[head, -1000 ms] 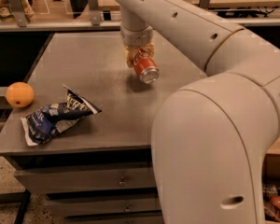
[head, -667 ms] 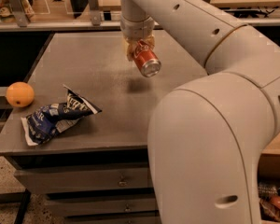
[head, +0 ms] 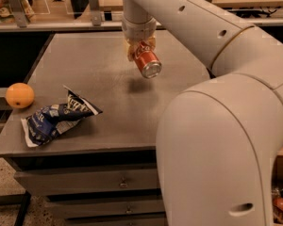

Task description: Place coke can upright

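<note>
Grey table top (head: 108, 131) filled the middle of the view, with a row of drawers (head: 85, 181) under its front edge. Above the far part of this surface we saw the gripper (head: 140, 48), pointing downward from the white arm (head: 212, 140). It was clenched around the coke can (head: 147, 62), and its yellowish fingers (head: 131, 51) pressed the upper part of the red body. The can was in the air and did not touch the table. It was tilted, not upright, and its silver end faced toward the camera and a little downward. Directly below it, a soft dark shadow (head: 140, 84) lay on the table top. Well apart from the can, near the front left corner of the table, we noticed a crumpled blue-and-white chip bag (head: 56, 117) lying flat. Just beside the bag, at the left edge, an orange (head: 20, 95) rested. The big white body of the arm covered the right side of the view
</note>
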Action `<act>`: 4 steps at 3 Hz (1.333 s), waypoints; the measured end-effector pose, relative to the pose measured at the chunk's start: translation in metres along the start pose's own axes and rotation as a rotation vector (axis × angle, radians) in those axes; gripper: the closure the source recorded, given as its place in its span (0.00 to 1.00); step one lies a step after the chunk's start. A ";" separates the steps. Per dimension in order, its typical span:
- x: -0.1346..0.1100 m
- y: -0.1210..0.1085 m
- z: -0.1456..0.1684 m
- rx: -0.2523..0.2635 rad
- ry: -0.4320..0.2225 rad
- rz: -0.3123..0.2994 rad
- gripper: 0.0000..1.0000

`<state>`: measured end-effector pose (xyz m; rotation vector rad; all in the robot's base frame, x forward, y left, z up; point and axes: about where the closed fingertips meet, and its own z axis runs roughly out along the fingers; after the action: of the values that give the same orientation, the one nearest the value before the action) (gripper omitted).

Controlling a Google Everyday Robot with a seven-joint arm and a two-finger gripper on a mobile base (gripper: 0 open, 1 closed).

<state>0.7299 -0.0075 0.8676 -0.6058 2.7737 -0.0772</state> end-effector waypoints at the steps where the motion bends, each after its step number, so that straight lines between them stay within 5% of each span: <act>1: 0.017 -0.009 -0.009 -0.034 -0.094 -0.029 1.00; 2: 0.052 0.003 -0.007 -0.139 -0.193 -0.124 1.00; 3: 0.071 -0.005 -0.013 -0.195 -0.331 -0.153 1.00; 4: 0.064 -0.023 -0.022 -0.182 -0.422 -0.126 1.00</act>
<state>0.6775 -0.0551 0.8731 -0.7445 2.3473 0.2506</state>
